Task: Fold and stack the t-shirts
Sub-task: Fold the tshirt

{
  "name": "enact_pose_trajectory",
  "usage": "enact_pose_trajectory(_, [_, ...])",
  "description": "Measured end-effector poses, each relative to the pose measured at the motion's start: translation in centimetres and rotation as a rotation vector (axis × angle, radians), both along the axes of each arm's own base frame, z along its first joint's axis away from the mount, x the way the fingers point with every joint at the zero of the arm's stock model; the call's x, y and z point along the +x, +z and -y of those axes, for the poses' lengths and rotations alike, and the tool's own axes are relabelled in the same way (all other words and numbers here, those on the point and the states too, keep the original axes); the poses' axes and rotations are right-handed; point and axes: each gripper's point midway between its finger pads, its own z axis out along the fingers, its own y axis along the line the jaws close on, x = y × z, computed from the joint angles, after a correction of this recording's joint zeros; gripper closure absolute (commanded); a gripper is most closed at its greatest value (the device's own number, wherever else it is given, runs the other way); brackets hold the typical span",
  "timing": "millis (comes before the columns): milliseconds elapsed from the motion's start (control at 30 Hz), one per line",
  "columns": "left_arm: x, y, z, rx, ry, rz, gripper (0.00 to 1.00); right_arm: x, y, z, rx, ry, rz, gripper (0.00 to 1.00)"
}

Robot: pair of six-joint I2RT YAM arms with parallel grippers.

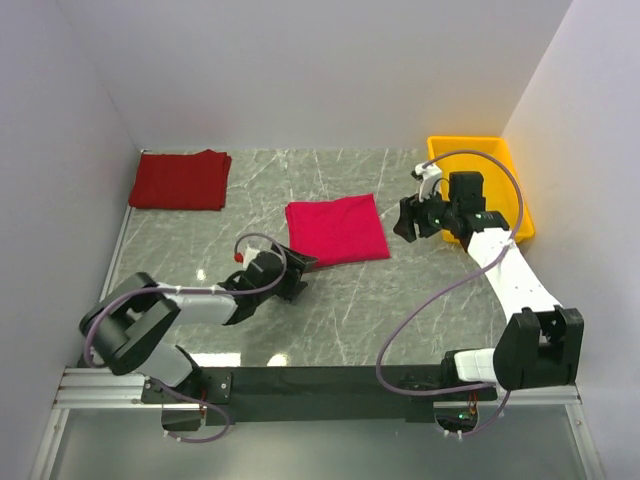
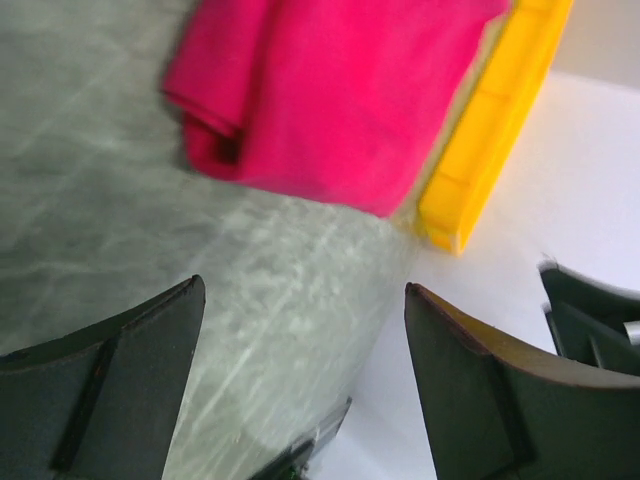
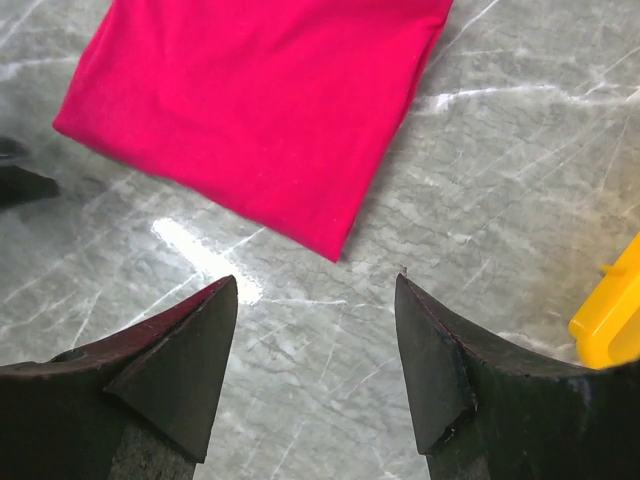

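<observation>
**Item 1. Crimson t-shirt** [image 1: 337,229]: folded to a rough square. It lies flat near the middle of the bench [image 1: 400,290], between the two hands and touching neither. In the left wrist view one corner shows a small rolled tuck, possibly a sleeve, though the blur there leaves that uncertain.

**Item 2. Darker red t-shirt** [image 1: 181,179]: folded to a wider rectangle. It lies flat in the far left corner of the bench, close to the left wall and well apart from item 1.

**Handling, items 1 and 2:** soft, light, limp cloth, not fragile. Either shirt is judged likely to sag and lose its folds if lifted by one corner or by the top layer alone.
- Best hold: pinch through all layers at two corners of one edge, one hand to each, and carry it level.
- On item 1 the near edge, facing the arms, looks easiest to reach.
- Stacking is not yet done, and item 1 appears to be the one to move onto item 2.

**Item 3. Yellow tray** [image 1: 470,141]: open plastic bin in the far right corner, against the right wall. No contents are visible in the part that shows, and the right arm covers its near left side.

**Item 4. Left hand** [image 2: 302,290]: fingers apart, nothing between them. It sits low over the bench, just short of item 1's near left corner.

**Item 5. Right hand** [image 3: 315,283]: fingers apart, holding nothing. It is above the bench between item 1 and the tray.
</observation>
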Motion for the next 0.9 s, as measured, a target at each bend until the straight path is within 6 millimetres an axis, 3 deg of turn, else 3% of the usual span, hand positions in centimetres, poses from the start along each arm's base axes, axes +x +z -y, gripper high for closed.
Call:
enact_pose_trajectory(200, [1.3,-2.6,0.6,-0.004,0.152,-0.061,0.19,-0.6,1.6,0.2,0.029,-0.027,0.049,0.29])
enact_pose_trajectory(400, [3.2,-2.7,1.0,-0.055,0.287,-0.076,0.21,-0.6,3.3,0.5,0.053,-0.043,0.100,0.29])
enact_pose_trajectory(733, [4.8,-3.5,1.7,-0.025,0.355,-0.130,0.30,-0.6,3.6,0.8,0.082,-0.047,0.101,0.28])
enact_pose_trajectory(900, [5.1,-4.1,2.0,0.013,0.366,-0.165,0.40,-0.7,3.7,0.6,0.097,-0.043,0.094,0.28])
